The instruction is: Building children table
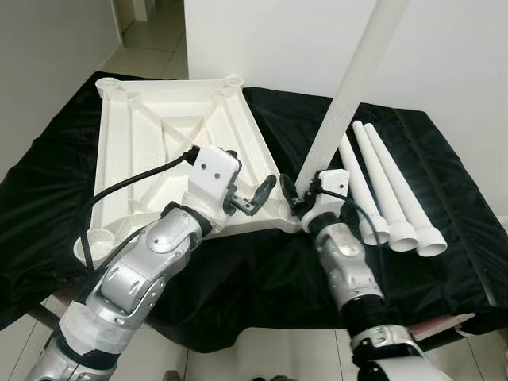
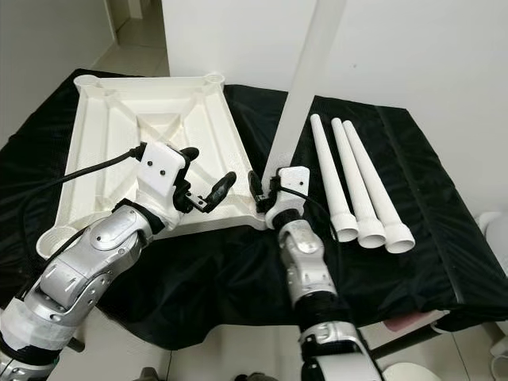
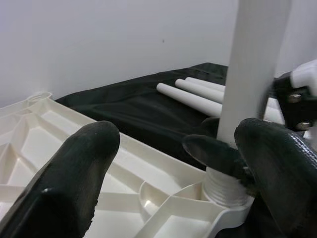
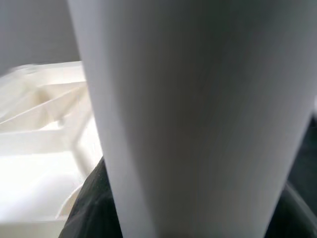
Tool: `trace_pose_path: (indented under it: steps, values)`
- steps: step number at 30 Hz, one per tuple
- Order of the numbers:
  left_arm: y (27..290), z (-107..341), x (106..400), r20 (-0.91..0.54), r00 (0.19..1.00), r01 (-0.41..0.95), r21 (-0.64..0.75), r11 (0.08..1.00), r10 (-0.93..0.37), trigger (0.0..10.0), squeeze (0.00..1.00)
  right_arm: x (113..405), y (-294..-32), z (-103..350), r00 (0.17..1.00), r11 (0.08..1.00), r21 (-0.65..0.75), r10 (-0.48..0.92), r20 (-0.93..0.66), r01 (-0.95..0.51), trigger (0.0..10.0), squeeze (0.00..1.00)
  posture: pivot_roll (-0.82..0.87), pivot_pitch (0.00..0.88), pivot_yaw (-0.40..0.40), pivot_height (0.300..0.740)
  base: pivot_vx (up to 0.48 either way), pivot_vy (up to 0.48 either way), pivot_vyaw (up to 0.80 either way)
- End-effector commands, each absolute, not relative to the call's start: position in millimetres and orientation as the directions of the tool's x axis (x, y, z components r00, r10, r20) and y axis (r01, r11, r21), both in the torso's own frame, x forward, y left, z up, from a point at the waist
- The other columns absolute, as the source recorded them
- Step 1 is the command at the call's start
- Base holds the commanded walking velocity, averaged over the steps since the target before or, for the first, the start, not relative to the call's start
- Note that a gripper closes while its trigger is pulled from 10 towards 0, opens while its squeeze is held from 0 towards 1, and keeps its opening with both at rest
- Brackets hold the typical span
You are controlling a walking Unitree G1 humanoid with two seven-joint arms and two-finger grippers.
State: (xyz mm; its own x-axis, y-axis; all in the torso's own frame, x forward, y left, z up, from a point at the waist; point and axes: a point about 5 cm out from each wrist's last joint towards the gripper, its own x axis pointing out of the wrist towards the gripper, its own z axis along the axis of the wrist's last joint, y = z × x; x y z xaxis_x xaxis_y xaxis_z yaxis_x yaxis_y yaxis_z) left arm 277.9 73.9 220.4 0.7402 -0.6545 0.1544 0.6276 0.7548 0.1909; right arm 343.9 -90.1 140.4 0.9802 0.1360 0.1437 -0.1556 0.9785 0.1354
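3 loose white table legs lie side by side on the black cloth that covers the worktop, on the robot's right, their wide ends towards the robot and touching or nearly touching one another. To their left the white plastic tabletop lies upside down on the same cloth, its ribbed underside up and round leg sockets at its corners. A 4th leg stands in the socket at the tabletop's near right corner, leaning slightly to the right and rising out of the top of the head views; the left wrist view shows its threaded foot seated in that socket. The right gripper is at the base of this leg, its jaws clenched on the leg just above the socket, and in the right wrist view the white leg runs close before the camera with the tabletop blurred behind it. The left gripper hovers over the tabletop's near right part, just left of the standing leg, its jaws released and grasping nothing; its 2 black fingers are spread wide apart in the left wrist view, with the leg's foot between them further off. A black cable runs from the left wrist back along the silver arm.
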Motion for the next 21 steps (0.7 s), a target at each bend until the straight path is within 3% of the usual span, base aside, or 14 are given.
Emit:
trace_pose_path:
  steps: [1, 5, 17, 18, 21]
  values:
    - [64, 221, 271, 0.130, 0.618, 0.743, 0.227, 0.630, -0.775, 10.0, 0.00, 339, -86, 111, 0.998, 0.984, 0.166, 0.063, -0.028, -0.057, 10.0, 0.00, 0.14, 0.082, -0.078, 0.740, 0.000, 0.000, 0.00]
    - [64, 220, 271, 0.136, 0.625, 0.737, 0.222, 0.639, -0.768, 10.0, 0.00, 337, -68, 118, 0.997, 0.987, 0.144, 0.074, -0.003, -0.072, 10.0, 0.00, 0.14, 0.077, -0.091, 0.740, 0.000, 0.000, 0.00]
    - [61, 218, 269, 0.144, 0.627, 0.736, 0.214, 0.643, -0.765, 10.0, 0.00, 332, -65, 128, 0.995, 0.988, 0.125, 0.083, 0.061, -0.091, 10.0, 0.02, 0.14, 0.058, -0.116, 0.740, 0.000, 0.000, 0.00]
    - [61, 217, 268, 0.144, 0.627, 0.736, 0.214, 0.642, -0.766, 10.0, 0.00, 332, -66, 130, 0.993, 0.987, 0.127, 0.085, 0.077, -0.094, 10.0, 1.00, 0.14, 0.056, -0.116, 0.740, 0.000, 0.000, 0.00]
    - [60, 217, 268, 0.142, 0.626, 0.737, 0.214, 0.642, -0.767, 10.0, 0.00, 333, -68, 132, 0.991, 0.986, 0.130, 0.092, 0.094, -0.104, 10.0, 1.00, 0.14, 0.052, -0.117, 0.740, 0.000, 0.000, 0.00]
